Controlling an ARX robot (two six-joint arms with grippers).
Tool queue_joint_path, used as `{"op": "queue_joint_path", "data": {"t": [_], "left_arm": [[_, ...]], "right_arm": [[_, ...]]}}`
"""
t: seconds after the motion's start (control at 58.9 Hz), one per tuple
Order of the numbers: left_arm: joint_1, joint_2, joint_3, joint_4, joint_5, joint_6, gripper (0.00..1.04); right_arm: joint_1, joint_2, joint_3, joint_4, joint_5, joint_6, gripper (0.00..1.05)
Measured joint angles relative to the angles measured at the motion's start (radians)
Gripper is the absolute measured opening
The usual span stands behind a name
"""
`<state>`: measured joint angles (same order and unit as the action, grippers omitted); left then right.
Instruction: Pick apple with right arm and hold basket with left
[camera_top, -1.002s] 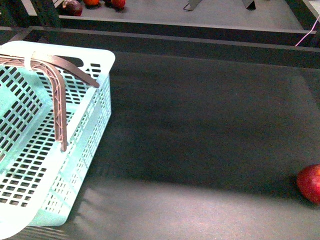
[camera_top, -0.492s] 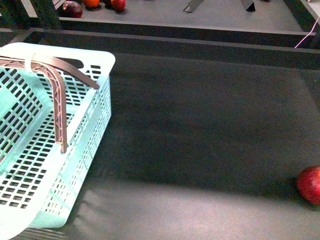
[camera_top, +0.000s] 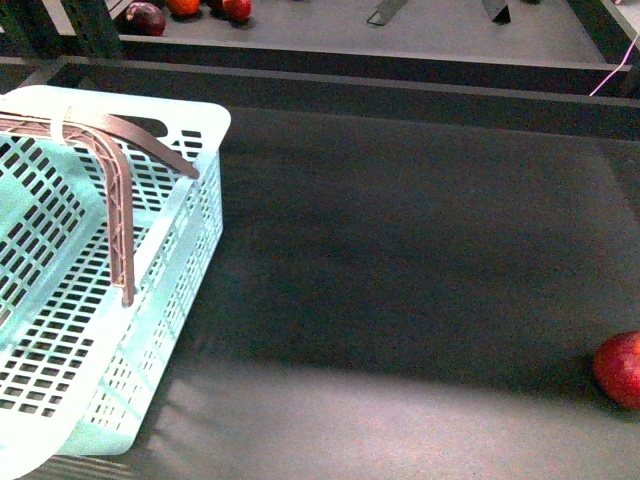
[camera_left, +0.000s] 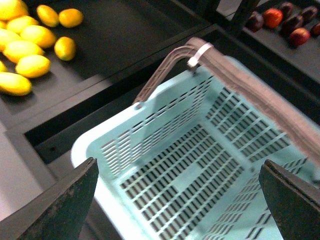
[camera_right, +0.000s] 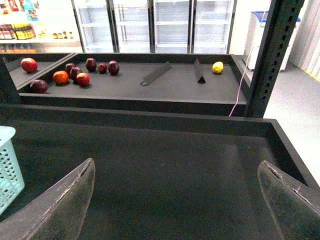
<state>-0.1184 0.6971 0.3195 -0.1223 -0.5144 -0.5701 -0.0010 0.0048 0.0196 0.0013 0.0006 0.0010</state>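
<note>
The apple (camera_top: 620, 368), red and glossy, lies on the dark shelf mat at the front view's right edge, partly cut off. The mint-aqua basket (camera_top: 203, 125) stands at the left, its two brownish handles (camera_top: 122, 190) joined by a white tie. No arm shows in the front view. My left gripper (camera_left: 177, 200) is open, its jaws wide apart above the basket's inside (camera_left: 180, 165), touching nothing. My right gripper (camera_right: 177, 200) is open and empty over bare mat; the apple is out of that view, and only a basket corner (camera_right: 9, 170) shows.
A raised dark ledge (camera_top: 380, 90) bounds the mat at the back. Behind it a shelf holds dark purple-red and orange-red fruits (camera_right: 75, 75) and a yellow fruit (camera_right: 217, 67). Several yellow fruits (camera_left: 30, 50) lie in a tray beside the basket. A dark upright post (camera_right: 272, 55) stands at the right.
The apple sits in the same place in the front view as a second ago. The basket has hardly shifted. No arm has entered the front view.
</note>
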Motion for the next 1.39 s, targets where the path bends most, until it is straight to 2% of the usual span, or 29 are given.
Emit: {"op": "queue_joint_path", "data": {"t": [0.204,0.34,0.679,1.324,1.358,1.392], "left_arm": [[0.084,0.357,0.177,0.214,0.214,-0.197,0.98],[0.098,0.584,0.295,0.315,0.311,-0.383,0.98],[0.099,0.874,0.431,0.322,0.318,-0.583,0.98],[0.109,1.106,0.584,0.406,0.349,-0.738,0.98],[0.112,1.112,0.587,0.406,0.351,-0.738,0.95],[0.114,1.118,0.591,0.406,0.351,-0.741,0.86]], "right_arm": [[0.000,0.000,0.000,0.000,0.000,0.000,0.96],[0.000,0.000,0.000,0.000,0.000,0.000,0.96],[0.000,0.000,0.000,0.000,0.000,0.000,0.96],[0.000,0.000,0.000,0.000,0.000,0.000,0.96],[0.000,0.000,0.000,0.000,0.000,0.000,0.96],[0.000,0.000,0.000,0.000,0.000,0.000,0.96]]}}
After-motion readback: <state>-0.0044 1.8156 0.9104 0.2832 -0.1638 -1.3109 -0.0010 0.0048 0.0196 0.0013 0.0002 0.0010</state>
